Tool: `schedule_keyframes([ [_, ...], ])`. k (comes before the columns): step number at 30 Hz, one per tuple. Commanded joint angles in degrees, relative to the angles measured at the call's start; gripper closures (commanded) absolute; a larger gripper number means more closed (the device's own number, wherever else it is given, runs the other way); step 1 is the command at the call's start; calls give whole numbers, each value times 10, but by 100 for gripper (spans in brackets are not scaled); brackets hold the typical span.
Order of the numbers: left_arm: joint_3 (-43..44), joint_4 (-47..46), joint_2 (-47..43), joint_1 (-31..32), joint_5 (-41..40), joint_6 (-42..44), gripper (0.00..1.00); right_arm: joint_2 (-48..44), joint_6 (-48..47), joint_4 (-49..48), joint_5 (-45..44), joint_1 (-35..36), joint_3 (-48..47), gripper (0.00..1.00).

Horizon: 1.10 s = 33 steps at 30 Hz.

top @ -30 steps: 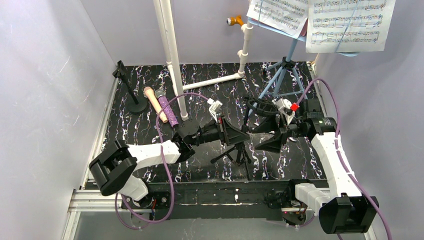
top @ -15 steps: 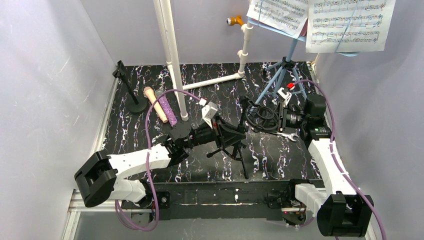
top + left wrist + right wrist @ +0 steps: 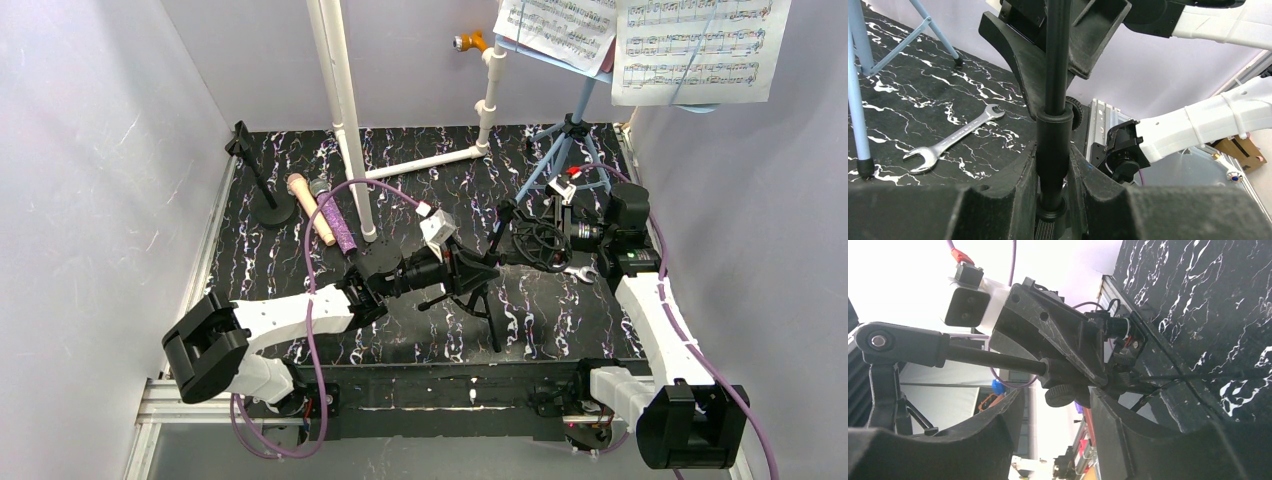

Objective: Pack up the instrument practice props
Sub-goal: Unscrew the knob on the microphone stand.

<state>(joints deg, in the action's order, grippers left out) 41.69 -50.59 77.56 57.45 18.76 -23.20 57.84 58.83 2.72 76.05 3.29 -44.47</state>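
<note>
The light-blue music rack (image 3: 565,150) is seen standing at the far right with the sheet-music pages (image 3: 700,45) on it, not yet packed. Near the middle, the black mic tripod (image 3: 485,305) is held tilted over the table, its shaft clamped in the closed fingers of the left gripper (image 3: 468,272). Within the last second the right gripper (image 3: 535,240) has been drawn back from beside the left one and brought to the tripod's upper end. Its fingers are spread either side of the shaft, not closed on it. A two-handed fold or regrasp is judged to be in preparation. The round-base holder (image 3: 262,195), peach microphone (image 3: 310,210) and purple glitter microphone (image 3: 338,222) are left at the far left. The silver wrench (image 3: 578,270) lies just beside the right gripper.
</note>
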Motion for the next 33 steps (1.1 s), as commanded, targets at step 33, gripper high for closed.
schedule_keyframes([
  [33,18,-130,17,39,-167,19,100,19,125,-98,-39,8,17,62],
])
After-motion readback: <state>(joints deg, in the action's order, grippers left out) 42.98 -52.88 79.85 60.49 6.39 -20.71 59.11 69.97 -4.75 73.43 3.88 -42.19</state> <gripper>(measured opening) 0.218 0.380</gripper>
